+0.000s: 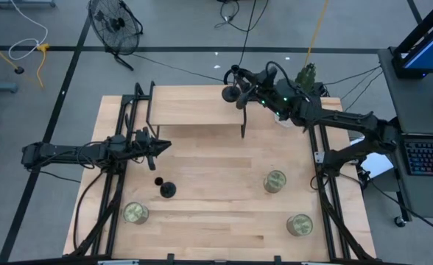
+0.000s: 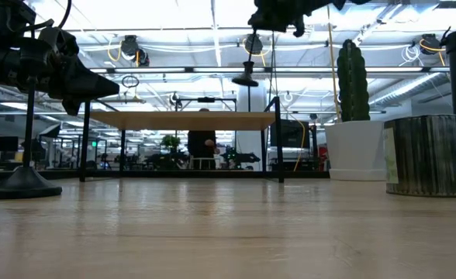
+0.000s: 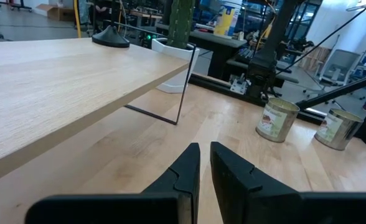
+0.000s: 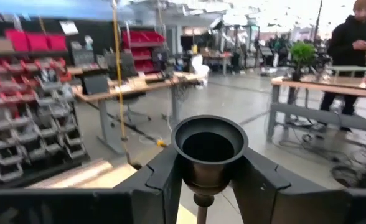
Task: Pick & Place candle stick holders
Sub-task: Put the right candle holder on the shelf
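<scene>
the right gripper [image 4: 198,180] is clamped on a candle stick holder [image 4: 208,152] just below its cup, carrying it upright above the raised wooden shelf [image 1: 194,107] at the table's far side (its round base [image 1: 230,94] faces down). a second candle stick holder [image 1: 167,190] stands upright on the table [image 1: 216,213], near the left gripper [image 1: 165,146], whose fingers are nearly closed on nothing. three tins [image 1: 275,181] sit on the near half.
</scene>
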`<state>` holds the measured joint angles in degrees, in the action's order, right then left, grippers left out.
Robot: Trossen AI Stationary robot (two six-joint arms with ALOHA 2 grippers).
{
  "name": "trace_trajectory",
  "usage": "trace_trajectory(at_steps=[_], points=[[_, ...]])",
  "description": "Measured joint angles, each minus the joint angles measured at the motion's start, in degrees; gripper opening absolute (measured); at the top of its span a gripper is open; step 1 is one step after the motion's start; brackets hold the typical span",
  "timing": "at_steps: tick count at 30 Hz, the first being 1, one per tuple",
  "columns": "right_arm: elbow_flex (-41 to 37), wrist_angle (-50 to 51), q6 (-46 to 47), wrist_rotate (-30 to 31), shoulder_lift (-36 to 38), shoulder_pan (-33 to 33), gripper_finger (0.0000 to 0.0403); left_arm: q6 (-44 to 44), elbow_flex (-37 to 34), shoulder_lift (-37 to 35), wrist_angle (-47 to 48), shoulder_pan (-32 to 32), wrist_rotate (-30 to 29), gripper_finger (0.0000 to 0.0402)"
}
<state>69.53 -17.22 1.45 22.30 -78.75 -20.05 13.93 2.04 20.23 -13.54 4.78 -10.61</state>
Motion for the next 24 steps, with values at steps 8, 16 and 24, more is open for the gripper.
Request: trace_trajectory(at_steps=[8,16,24], points=[[0.27,4.09,1.59,-0.09,-2.85,-0.66,0.0114,-0.02,0.00,0.00,0.00,0.00,0.00,0.0042],[0.24,6.96,2.45,-0.03,-4.35,-0.64,0.0113,-0.02,0.00,0.00,0.00,0.00,0.00,0.0042],[0.22,8.42,2.38,0.00,-4.60,-0.95,0.0117,-0.22,0.00,0.00,0.01,0.02,-0.03,0.0042]])
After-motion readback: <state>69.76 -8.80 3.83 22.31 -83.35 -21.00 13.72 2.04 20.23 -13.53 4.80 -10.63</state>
